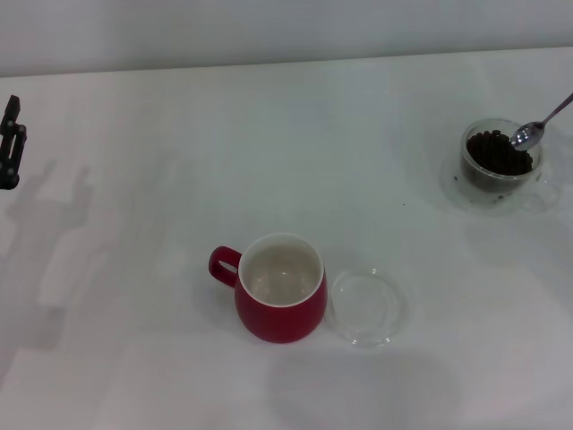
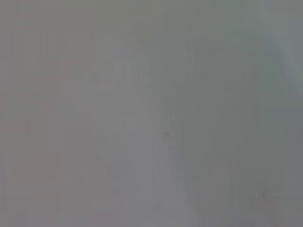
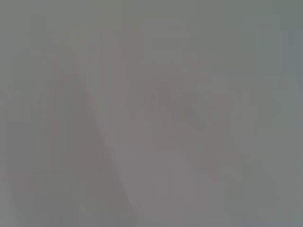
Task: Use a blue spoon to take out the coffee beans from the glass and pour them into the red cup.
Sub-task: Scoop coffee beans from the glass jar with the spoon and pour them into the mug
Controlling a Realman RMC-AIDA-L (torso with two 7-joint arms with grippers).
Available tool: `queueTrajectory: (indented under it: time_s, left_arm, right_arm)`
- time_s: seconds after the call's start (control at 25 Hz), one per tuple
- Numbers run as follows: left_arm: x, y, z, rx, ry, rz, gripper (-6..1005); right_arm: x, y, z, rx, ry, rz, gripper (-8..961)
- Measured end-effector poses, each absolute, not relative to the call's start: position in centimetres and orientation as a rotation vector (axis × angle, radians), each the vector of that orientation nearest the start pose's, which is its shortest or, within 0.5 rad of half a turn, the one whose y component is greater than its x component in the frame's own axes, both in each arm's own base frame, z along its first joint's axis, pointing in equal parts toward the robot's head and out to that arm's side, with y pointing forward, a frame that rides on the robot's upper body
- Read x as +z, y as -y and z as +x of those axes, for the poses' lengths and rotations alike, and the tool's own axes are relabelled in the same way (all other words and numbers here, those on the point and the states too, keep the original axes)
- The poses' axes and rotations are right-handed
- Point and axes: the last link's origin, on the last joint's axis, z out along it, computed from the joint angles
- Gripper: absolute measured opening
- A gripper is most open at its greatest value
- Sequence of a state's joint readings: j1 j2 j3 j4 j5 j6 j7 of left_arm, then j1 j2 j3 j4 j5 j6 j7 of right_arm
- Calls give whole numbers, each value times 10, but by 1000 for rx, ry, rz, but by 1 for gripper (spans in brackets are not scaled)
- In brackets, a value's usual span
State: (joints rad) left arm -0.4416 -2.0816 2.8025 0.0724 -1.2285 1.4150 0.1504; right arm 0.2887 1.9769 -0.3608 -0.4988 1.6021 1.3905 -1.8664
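Head view, left to right: left gripper sits at the far left edge of the table, only a dark bit of it in frame, well apart from everything else; can't tell if its claw is spread or pressed together. It casts soft shadows on the table beside and below it. Near the middle, toward the near edge, the red cup stands upright, loop handle pointing to the robot's left, cream inside, no beans visible in it. Just beside the cup on its right lies a flat clear glass saucer, touching or nearly touching the cup wall; can't tell which. Far right, toward the back, the glass stands upright on the table, well apart from the cup and saucer. The coffee beans fill it as a dark pile. The blue spoon rests with its metal bowl at the glass rim on the beans, stem tilted up and away toward the right edge of frame; the handle end runs out of view, so its colour isn't visible here. Right gripper isn't in the head view, nothing is seen gripping the spoon. Both wrist views show only a blank grey blur, nothing usable.
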Motion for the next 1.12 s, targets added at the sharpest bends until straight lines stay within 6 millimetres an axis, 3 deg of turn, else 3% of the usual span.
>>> queueTrajectory:
  time_s: [1.12]
  left_arm:
    - [-9, -317, -308, -578, 59, -1680, 504]
  right_arm:
    - [96, -304, 381, 855, -881, -1796, 145]
